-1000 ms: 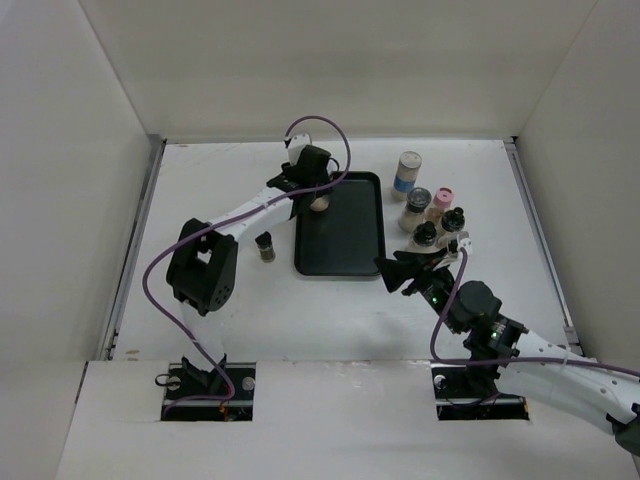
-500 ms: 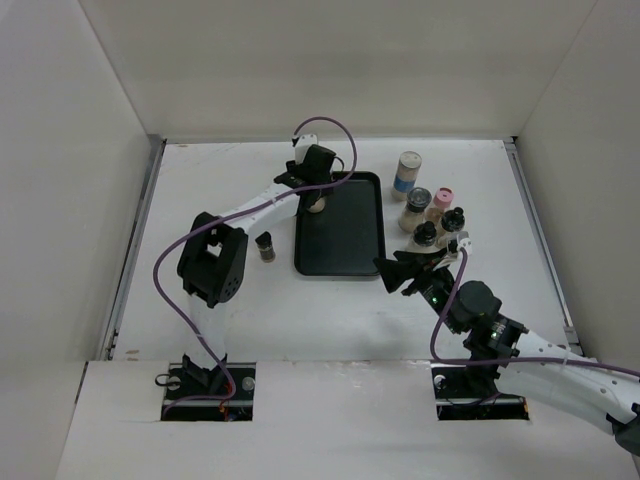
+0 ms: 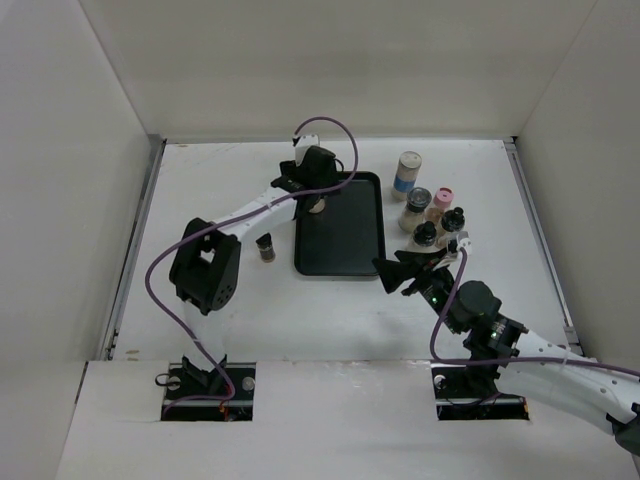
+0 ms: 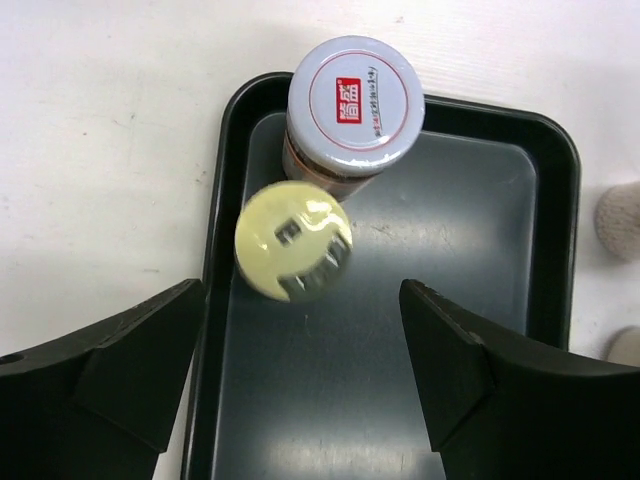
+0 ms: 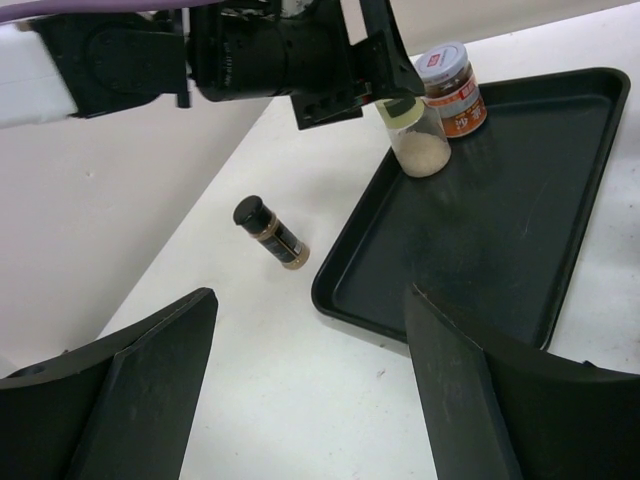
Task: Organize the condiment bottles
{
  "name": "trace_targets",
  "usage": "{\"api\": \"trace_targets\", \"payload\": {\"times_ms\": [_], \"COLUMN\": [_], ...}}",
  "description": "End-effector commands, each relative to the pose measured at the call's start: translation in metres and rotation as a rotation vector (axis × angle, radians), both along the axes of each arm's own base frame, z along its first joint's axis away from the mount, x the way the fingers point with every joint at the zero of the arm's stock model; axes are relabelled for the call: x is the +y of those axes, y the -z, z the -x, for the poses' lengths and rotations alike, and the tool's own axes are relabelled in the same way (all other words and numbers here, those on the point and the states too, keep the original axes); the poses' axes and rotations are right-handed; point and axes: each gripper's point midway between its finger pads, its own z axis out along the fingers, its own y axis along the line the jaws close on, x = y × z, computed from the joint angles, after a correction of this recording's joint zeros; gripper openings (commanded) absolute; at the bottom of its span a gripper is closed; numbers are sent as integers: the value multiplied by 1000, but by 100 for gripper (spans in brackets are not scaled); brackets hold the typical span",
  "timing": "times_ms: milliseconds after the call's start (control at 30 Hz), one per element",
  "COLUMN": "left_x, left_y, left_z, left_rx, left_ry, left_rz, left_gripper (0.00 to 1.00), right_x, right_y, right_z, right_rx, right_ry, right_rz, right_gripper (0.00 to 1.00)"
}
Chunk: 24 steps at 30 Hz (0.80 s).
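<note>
A black tray (image 3: pixel 345 240) lies mid-table. In its far left corner stand a yellow-capped bottle (image 4: pixel 293 242) with beige contents and a grey-capped jar (image 4: pixel 356 100) with a red label, touching each other. They also show in the right wrist view, the bottle (image 5: pixel 418 135) and the jar (image 5: pixel 455 85). My left gripper (image 4: pixel 300 330) hovers open right above them, holding nothing. A small black-capped bottle (image 3: pixel 266 246) stands left of the tray. Several more bottles stand right of it, the tallest with a blue label (image 3: pixel 407 172). My right gripper (image 3: pixel 400 272) is open and empty near the tray's near right corner.
White walls enclose the table on three sides. Among the bottles right of the tray are a dark-capped jar (image 3: pixel 416 208), a pink-capped one (image 3: pixel 441 203) and two black-capped ones (image 3: pixel 453 219), just beyond my right gripper. The left arm (image 3: pixel 205 265) reaches across the table's left half.
The left arm's elbow has swung a little and its gripper has opened wider over the tray's far corner. The yellow-capped bottle stays in the tray. The right arm has not moved.
</note>
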Motion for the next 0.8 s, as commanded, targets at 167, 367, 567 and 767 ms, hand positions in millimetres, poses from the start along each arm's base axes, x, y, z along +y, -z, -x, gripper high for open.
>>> {"api": "trace_targets", "payload": {"times_ms": [167, 367, 567, 767], "left_x": [20, 89, 125, 117], "left_y": [-107, -102, -56, -27], "left_z": [42, 108, 158, 159], "left_rx": [-234, -260, -133, -107], "left_ry": [22, -69, -77, -48], "left_rz": [119, 84, 2, -4], "left_gripper": [77, 66, 74, 77], "right_x": [5, 8, 14, 19], "right_y": [-19, -15, -13, -9], "right_z": [3, 2, 1, 1], "right_rx": [-33, -26, -21, -12], "right_ry": [-23, -34, -44, -58], "right_rz": [-55, -43, -33, -19], "right_gripper": [82, 66, 74, 83]}}
